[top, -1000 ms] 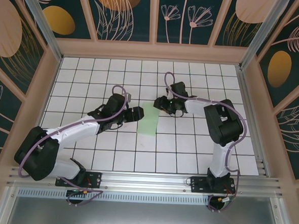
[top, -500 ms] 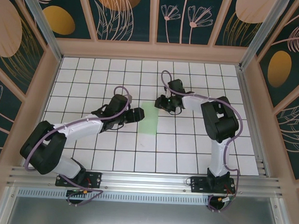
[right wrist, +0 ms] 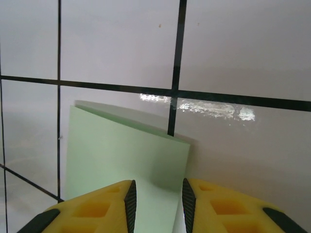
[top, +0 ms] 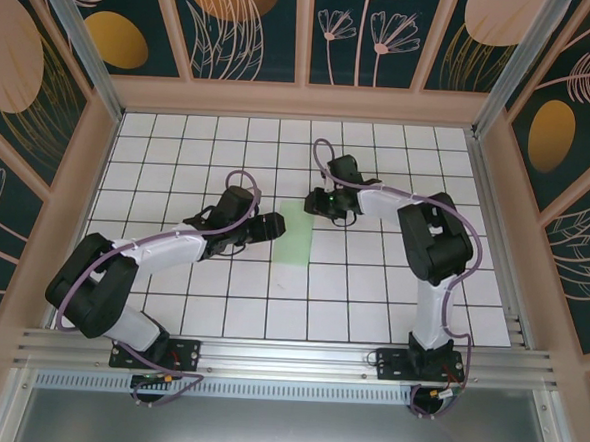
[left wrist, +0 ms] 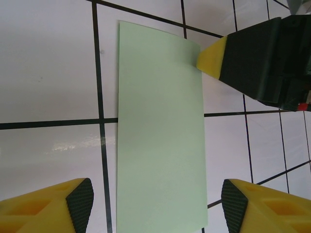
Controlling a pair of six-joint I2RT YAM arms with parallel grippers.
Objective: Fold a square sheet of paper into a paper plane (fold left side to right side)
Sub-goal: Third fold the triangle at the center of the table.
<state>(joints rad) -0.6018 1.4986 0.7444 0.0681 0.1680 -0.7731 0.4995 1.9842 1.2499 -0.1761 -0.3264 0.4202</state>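
The square sheet of paper (top: 296, 233) lies on the grid floor folded in half, a narrow pale green rectangle. In the left wrist view the paper (left wrist: 158, 136) runs away from my left gripper (left wrist: 158, 199), whose jaws stand wide open on either side of its near end. My left gripper (top: 275, 227) sits at the paper's left edge. My right gripper (top: 314, 202) is at the paper's far right corner. Its jaws (right wrist: 159, 199) are narrowly open over that corner of the paper (right wrist: 121, 150), where two layers show slightly apart. One yellow right fingertip (left wrist: 211, 58) touches the corner.
White grid tiles with black lines cover the floor (top: 371, 286). Wooden walls (top: 302, 101) with dark floral panels ring the work area. An aluminium rail (top: 287, 356) runs along the near edge by the arm bases.
My right gripper has shifted slightly left onto the paper's far corner, and its jaws have narrowed. The paper now lies straighter. The left gripper has barely moved.
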